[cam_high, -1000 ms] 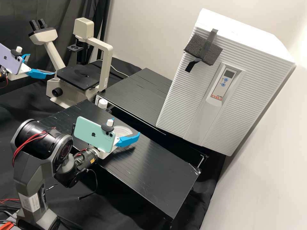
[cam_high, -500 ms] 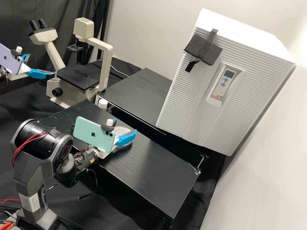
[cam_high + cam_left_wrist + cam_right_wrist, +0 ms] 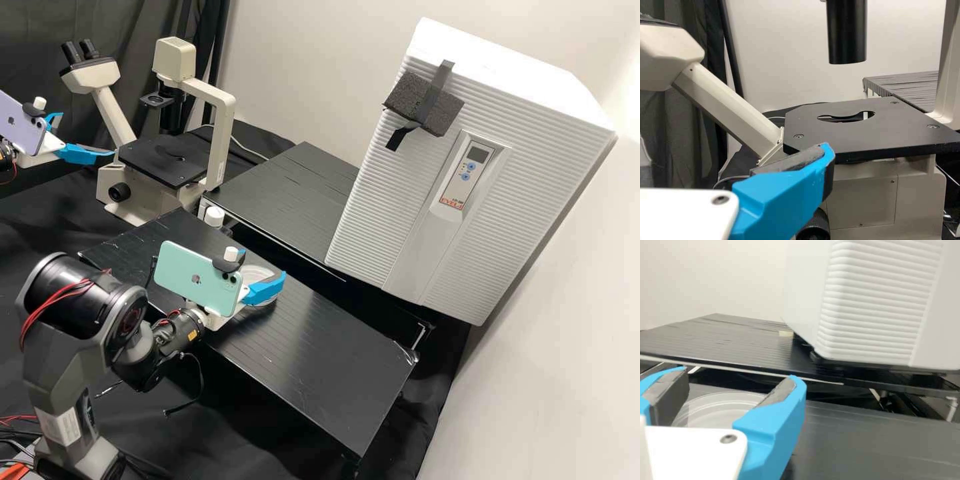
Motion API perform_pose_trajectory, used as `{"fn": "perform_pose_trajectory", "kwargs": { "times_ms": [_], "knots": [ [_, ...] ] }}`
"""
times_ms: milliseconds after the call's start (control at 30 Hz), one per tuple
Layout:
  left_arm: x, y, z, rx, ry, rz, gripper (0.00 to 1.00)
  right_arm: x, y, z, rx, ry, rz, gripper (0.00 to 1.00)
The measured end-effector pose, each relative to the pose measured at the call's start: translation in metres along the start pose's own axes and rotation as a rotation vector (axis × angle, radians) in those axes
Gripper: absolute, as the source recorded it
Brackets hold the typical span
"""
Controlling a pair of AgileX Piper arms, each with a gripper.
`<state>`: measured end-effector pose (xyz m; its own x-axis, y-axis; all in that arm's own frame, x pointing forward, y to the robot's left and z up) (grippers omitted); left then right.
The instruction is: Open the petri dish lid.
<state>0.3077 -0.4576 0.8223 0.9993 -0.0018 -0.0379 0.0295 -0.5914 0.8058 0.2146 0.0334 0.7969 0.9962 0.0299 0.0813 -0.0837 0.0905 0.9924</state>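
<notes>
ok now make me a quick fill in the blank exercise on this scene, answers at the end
The right gripper is by the dish, its fingers not shut but ____.
The left gripper is beside the beige ____.
The foam is fixed to the white cabinet with black ____.

Missing words: open; microscope; tape.

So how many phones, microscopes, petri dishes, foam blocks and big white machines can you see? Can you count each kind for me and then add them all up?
Phones, a green phone and a purple phone: 2
Microscope: 1
Petri dish: 1
Foam block: 1
Big white machine: 1
Total: 6
</notes>
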Motion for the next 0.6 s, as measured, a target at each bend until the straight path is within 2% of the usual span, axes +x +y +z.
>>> {"fn": "perform_pose_trajectory", "kwargs": {
  "times_ms": [100, 200, 600],
  "knots": [
    [0.0000, 0.0000, 0.0000, 0.000, 0.000, 0.000, 1.00, -0.0043, 0.0035, -0.0010, 0.027, 0.006, 0.010, 1.00],
    [0.0000, 0.0000, 0.0000, 0.000, 0.000, 0.000, 1.00, -0.0062, 0.0057, -0.0023, 0.031, 0.013, 0.019, 1.00],
    [0.0000, 0.0000, 0.0000, 0.000, 0.000, 0.000, 1.00, -0.0109, 0.0040, -0.0031, 0.021, 0.031, -0.001, 1.00]
  ]
}}
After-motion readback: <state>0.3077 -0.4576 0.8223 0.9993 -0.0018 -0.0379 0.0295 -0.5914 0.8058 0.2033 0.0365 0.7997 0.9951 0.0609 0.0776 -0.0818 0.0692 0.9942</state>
